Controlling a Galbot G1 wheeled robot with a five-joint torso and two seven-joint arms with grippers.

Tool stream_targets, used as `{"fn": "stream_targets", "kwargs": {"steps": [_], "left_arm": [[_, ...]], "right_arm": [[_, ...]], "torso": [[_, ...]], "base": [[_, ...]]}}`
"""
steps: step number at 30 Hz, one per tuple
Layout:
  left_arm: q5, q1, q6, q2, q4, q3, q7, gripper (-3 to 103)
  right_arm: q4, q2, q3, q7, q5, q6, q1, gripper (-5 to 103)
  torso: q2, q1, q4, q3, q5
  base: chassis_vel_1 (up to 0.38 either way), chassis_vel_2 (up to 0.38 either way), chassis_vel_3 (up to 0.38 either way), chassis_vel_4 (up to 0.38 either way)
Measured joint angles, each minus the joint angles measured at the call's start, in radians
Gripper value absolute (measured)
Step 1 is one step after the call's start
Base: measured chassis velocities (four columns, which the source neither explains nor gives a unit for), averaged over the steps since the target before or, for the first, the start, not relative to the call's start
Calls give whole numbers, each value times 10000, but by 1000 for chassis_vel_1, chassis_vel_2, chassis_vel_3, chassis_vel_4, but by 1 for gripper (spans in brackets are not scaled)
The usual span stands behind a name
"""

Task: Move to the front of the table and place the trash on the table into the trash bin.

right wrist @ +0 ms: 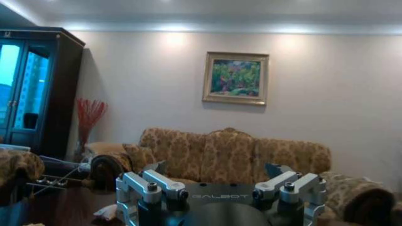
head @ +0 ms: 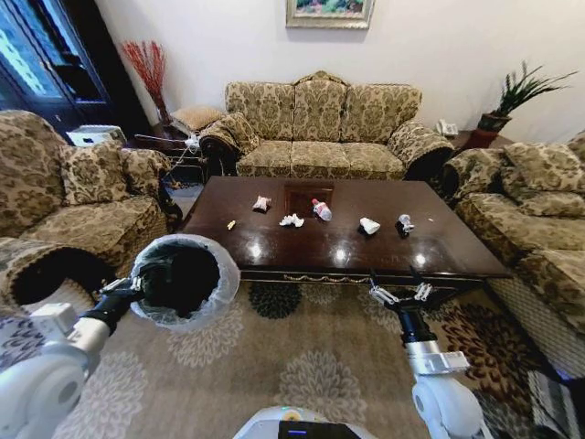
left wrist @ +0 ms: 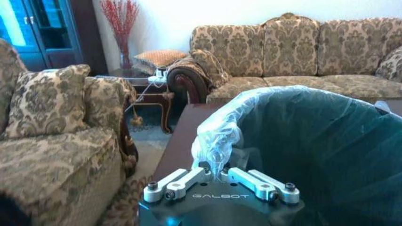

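Lower left, our left gripper (head: 137, 285) pinches the trash bin (head: 180, 279). Our right gripper (head: 399, 294), lower right, is spread wide by the table (head: 439, 247).

White rounded arms, black wrists, silver claw (right wrist: 217, 193) links, screws, GALBOT lettering

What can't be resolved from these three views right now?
- Inside of the black bag-lined trash bin: dark in the head view; the left wrist view is cut off by the frame edge.
- Small yellow scrap on the dark glossy wooden table: too small to identify.
- Pale crinkled wrapper: too small to identify.
- What the right gripper is over: head view shows it at the table's near edge.
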Motion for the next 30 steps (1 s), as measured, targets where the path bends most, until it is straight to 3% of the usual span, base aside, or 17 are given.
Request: {"fn": "stream_targets", "kwargs": {"steps": [3, 10, 17, 22, 30], "left_arm": [[22, -149, -64, 142, 137, 15, 63, 1], [5, -284, -143, 173, 150, 35, 107, 1], [0, -404, -152, 101, 137, 185, 103, 1], [-18, -406, -152, 105, 93, 168, 101, 1], [-64, -378, -152, 73, -69, 45, 98, 1]], "right_arm": [[-29, 109, -186, 29, -239, 210, 39, 100], [-76, 200, -243, -142, -288, 252, 119, 100], [-201, 171, -163, -208, -228, 352, 90, 100], [-244, 161, -149, -198, -180, 390, 49, 100], [-221, 175, -162, -177, -160, 424, 23, 100]], "torso": [[0, 0, 1, 0, 10], [-5, 14, -1, 5, -5], [1, -15, 0, -8, 12], [4, -16, 0, -7, 3], [-1, 3, -1, 0, 6]], "base": [[-232, 338, 226, -322], [-193, 295, 155, -287], [-11, 17, 8, -5], [45, -45, -55, 34], [112, 127, -104, -152]]}}
